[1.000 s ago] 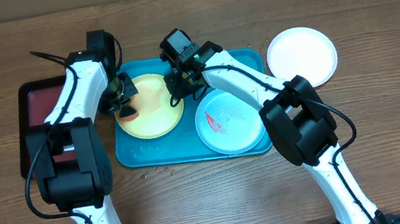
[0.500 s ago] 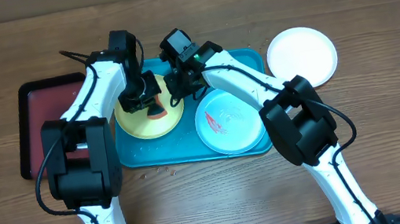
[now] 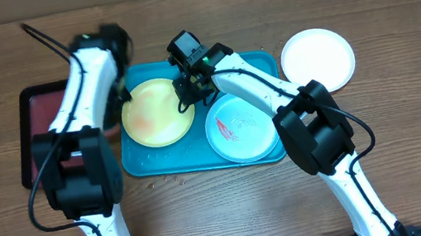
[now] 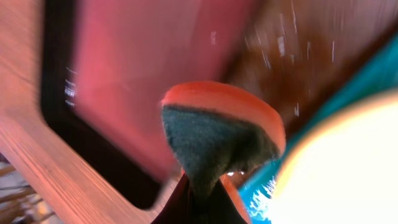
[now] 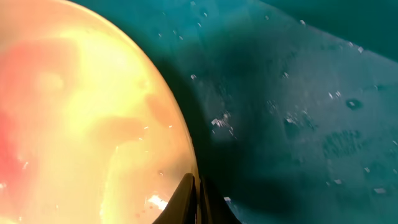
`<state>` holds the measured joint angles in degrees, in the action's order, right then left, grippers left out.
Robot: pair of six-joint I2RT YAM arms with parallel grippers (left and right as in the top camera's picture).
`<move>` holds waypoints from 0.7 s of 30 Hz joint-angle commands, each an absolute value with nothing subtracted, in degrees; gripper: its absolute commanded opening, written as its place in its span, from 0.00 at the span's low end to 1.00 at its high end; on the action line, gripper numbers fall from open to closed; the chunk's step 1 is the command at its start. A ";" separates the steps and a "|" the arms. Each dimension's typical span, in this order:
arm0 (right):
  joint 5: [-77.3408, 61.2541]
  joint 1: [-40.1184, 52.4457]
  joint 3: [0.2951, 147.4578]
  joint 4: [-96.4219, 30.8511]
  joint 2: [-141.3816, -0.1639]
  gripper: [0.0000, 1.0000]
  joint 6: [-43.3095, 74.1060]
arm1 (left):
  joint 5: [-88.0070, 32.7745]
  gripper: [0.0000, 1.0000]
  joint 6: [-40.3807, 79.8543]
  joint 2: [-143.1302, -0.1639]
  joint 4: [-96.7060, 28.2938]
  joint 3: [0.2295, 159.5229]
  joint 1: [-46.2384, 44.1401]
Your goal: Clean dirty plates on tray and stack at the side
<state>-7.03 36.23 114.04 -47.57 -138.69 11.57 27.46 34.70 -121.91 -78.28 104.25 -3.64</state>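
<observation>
The yellow-green plate [image 3: 157, 112] lies on the left half of the turquoise tray [image 3: 263, 63], with faint reddish smears in the right wrist view [image 5: 74, 124]. My right gripper [image 3: 189, 89] is shut on this plate's right rim [image 5: 193, 194]. My left gripper [image 3: 122, 96], blurred by motion, is shut on an orange sponge with a dark green face [image 4: 217, 124] at the plate's left edge, over the gap between the trays. The mint-rimmed plate [image 3: 239, 127] with a red smear lies on the tray's right half. The white plate [image 3: 317, 60] lies on the table to the right of the tray.
A dark red, black-rimmed tray [image 3: 37, 119] lies left of the turquoise tray; it also shows in the left wrist view [image 4: 137, 68]. Small crumbs or droplets dot the turquoise tray [image 5: 298, 118] and the table by its front edge.
My left gripper swept the sponge right across the yellow-green plate, then back left off it toward the dark red tray. My right gripper has stayed on the plate's rim.
</observation>
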 commanded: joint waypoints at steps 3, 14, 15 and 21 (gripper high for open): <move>-0.16 36.84 116.57 -50.87 -137.51 0.04 8.10 | 24.69 0.04 37.80 -121.69 -79.46 113.27 1.06; 28.88 44.84 122.98 -54.00 -131.70 0.04 -5.30 | 2.94 0.04 30.92 -121.71 -77.97 112.99 16.05; 33.08 45.93 122.98 -53.54 -131.46 0.04 -6.39 | 2.94 0.04 30.55 -121.71 -77.95 112.68 17.19; 55.29 52.14 122.98 -49.82 -131.02 0.04 -15.35 | 3.03 0.04 27.99 -121.71 -76.62 110.48 22.28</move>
